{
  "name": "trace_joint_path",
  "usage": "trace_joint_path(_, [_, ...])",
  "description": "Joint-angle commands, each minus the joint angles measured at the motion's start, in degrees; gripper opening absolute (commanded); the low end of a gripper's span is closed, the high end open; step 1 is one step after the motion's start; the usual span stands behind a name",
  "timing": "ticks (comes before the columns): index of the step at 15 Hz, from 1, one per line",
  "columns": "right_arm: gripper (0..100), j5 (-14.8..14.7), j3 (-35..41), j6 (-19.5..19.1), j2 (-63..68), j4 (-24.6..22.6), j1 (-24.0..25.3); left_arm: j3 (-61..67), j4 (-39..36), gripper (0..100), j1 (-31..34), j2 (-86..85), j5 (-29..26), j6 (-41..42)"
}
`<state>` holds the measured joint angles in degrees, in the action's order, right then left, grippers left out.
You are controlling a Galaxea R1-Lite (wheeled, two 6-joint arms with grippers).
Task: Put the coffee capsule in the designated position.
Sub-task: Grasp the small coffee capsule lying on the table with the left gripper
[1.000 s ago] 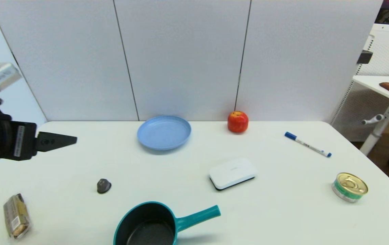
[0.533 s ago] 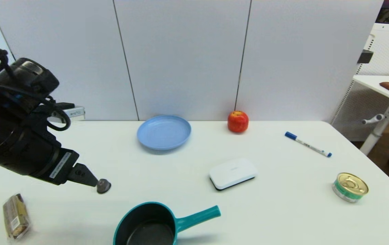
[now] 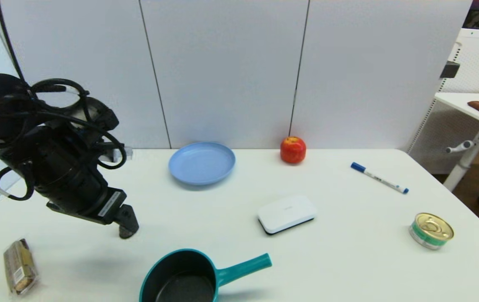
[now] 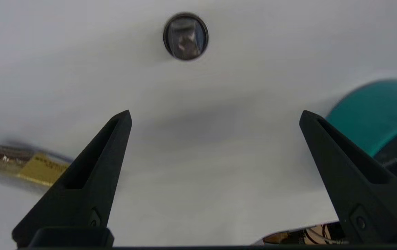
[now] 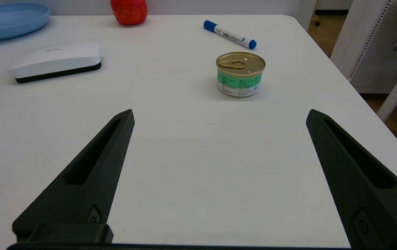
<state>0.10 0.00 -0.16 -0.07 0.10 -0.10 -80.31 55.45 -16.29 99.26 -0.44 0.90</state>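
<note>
Approach step: left pincer (image 4: 215, 116), fingers wide apart, poised above capsule (image 4: 185, 36) on counter (image 3: 348, 251) just beside pan (image 3: 180, 279); right pincer (image 5: 219, 116) parked, apart; next: centre over capsule, lower, close.

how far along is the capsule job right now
Early. Nothing is placed: the coffee capsule sits on the white table. In hand: the left gripper hangs above it, fingers open. Left: grasp, carry, set down. The right gripper idles near the tin can.
</note>
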Motion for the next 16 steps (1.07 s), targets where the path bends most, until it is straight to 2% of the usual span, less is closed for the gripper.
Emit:
trace_joint_path(1, [100,0.0,0.0,0.0,0.1,0.0,0.0,0.1,-0.9,100,1.4,5.6,0.2,0.1])
trace_joint_path(12, [100,0.0,0.0,0.0,0.1,0.0,0.0,-0.3,-7.1,100,3.5,12.1,1.4,1.0])
trace_joint_path(16, [100,0.0,0.0,0.0,0.1,0.0,0.0,-0.2,-6.7,100,3.5,11.9,1.3,1.0])
